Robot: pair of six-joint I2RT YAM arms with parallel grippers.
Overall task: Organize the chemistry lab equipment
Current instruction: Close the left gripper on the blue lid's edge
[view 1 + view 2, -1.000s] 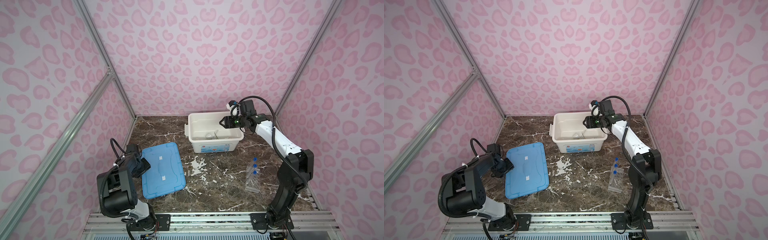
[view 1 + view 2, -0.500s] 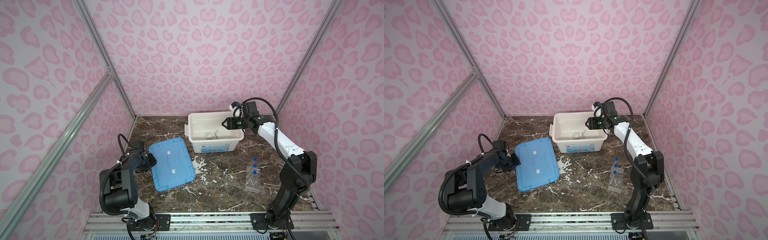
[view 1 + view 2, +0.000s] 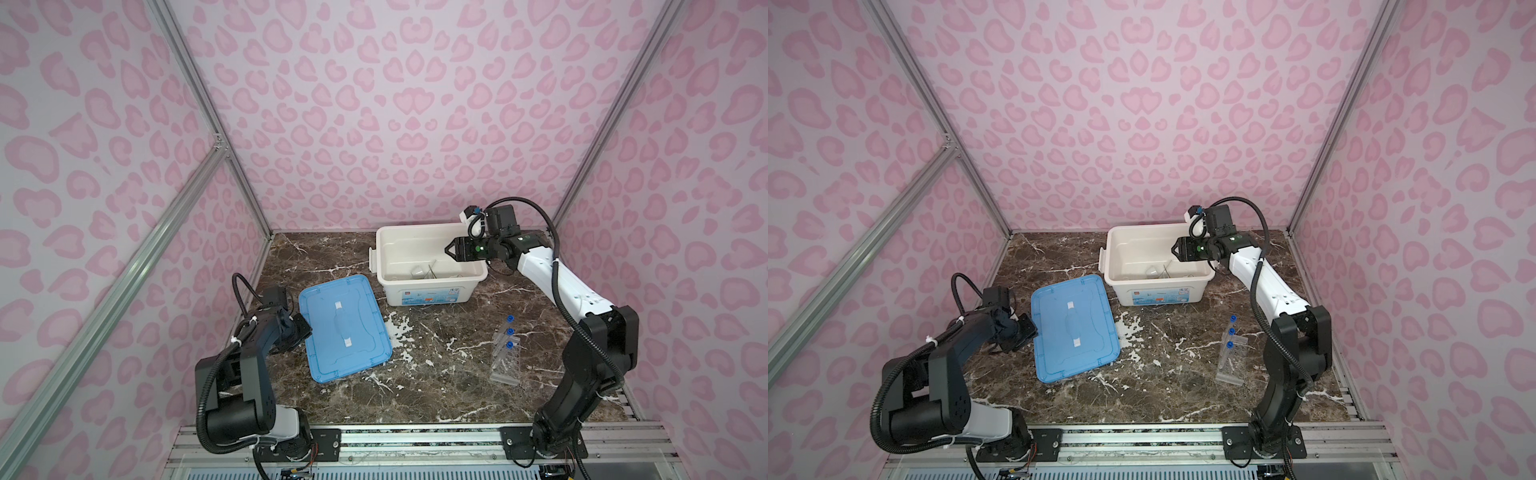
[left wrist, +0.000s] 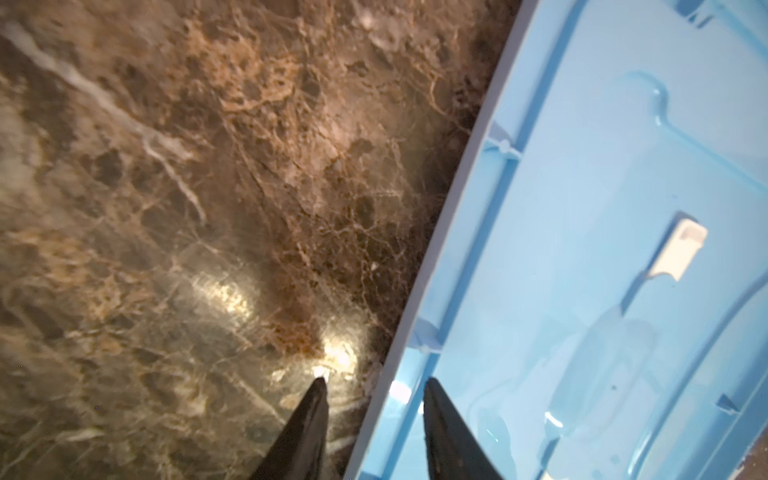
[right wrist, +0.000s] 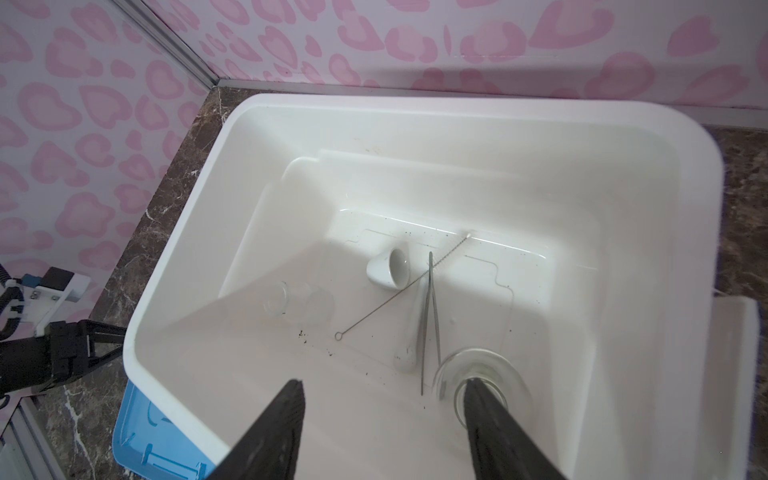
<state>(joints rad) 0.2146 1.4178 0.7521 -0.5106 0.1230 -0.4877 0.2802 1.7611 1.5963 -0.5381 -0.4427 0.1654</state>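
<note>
Right gripper (image 5: 383, 382) hangs over the white bin (image 3: 415, 289), jaws wide apart, nothing in them. Down in the bin I've got the small white mortar bowl (image 5: 388, 268) tipped on its side, an upright beaker (image 5: 453, 365), a tipped beaker (image 5: 299, 305), plus tweezers (image 5: 432, 324) and a wire brush (image 5: 386, 305). Tube rack (image 3: 505, 361) with three blue-capped test tubes (image 3: 509, 331) sits on the marble tabletop (image 3: 436, 374) near the right arm. Left gripper (image 4: 374, 380) straddles the long edge of the blue lid (image 3: 345, 328), jaws partly apart; it's blurry, so I can't tell if it's pinching
</note>
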